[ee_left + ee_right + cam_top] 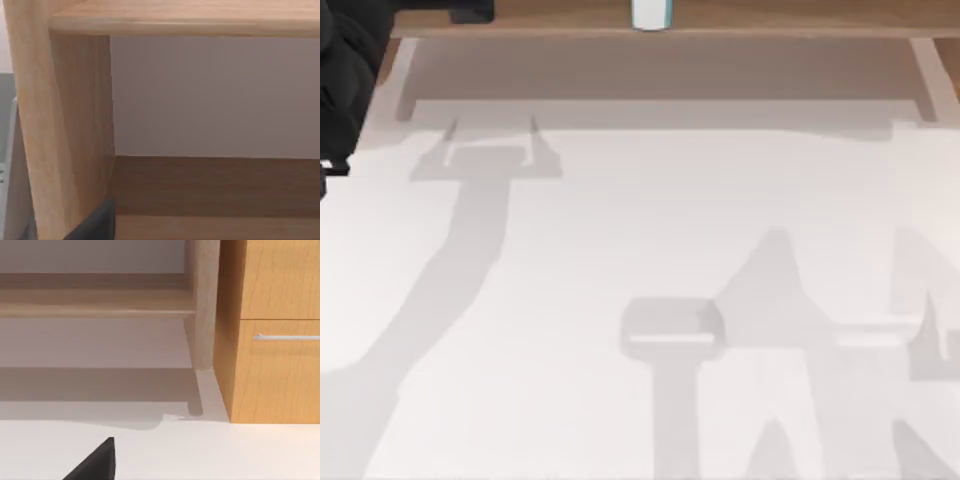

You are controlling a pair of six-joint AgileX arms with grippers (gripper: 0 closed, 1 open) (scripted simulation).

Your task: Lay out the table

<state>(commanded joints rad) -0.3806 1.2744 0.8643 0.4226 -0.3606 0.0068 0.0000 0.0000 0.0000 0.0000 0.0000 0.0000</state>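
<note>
The table (620, 230) is a broad plain white top with nothing lying on it, only grey shadows of the arms. One gripper-shaped shadow (485, 155) falls at the back left, another (670, 335) near the front middle. A black part of my left arm (345, 80) shows at the far left edge. A dark tip of my left gripper (95, 225) sits close to a wooden upright (65, 135). A dark tip of my right gripper (95, 462) hangs over the white table (225, 450).
A wooden shelf (770, 15) runs along the back on two supports (405, 80) (930, 80). A white and blue item (650, 14) stands on it. A wooden cabinet (275, 370) with a drawer handle (287, 337) stands beside a shelf leg (202, 305).
</note>
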